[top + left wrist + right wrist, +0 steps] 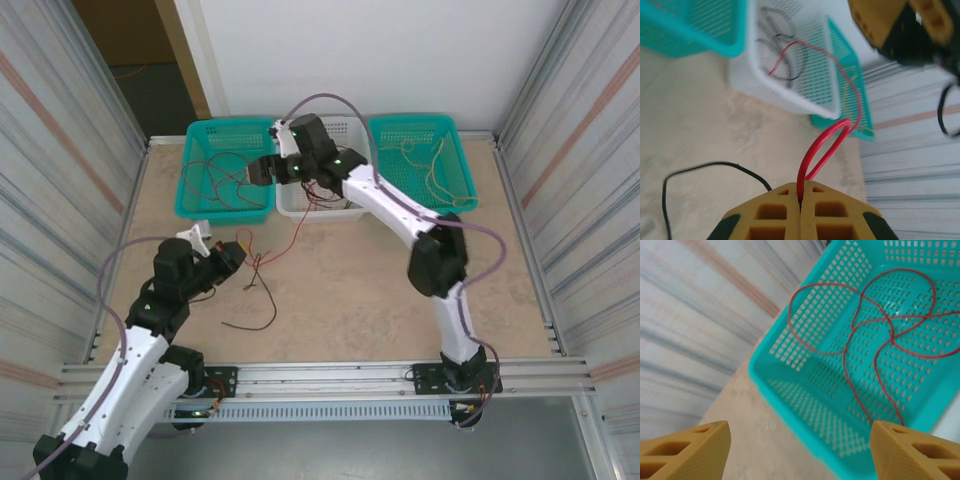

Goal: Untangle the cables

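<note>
Cables (258,268) knot in a small tangle right at the left gripper (237,253). In the left wrist view this gripper (801,192) is clenched on the red cable (822,147), its yellow fingers (832,210) pressed together with the wire pinched in the seam. The red cable loops up from the grip and runs on as a thin line over the rim into the white basket (790,75), which also holds dark strands. A black cable (715,166) curves across the table (350,300) just beside the left gripper.

The right gripper (800,430) hangs with its fingers spread wide and nothing between them, above the left teal basket (790,405). Red strands (875,325) lie looped and crossed on that basket's floor. In the top view the three baskets stand in a row at the far edge of the table. The white one is in the middle, and the right teal basket (455,190) holds yellow cables (435,165).
</note>
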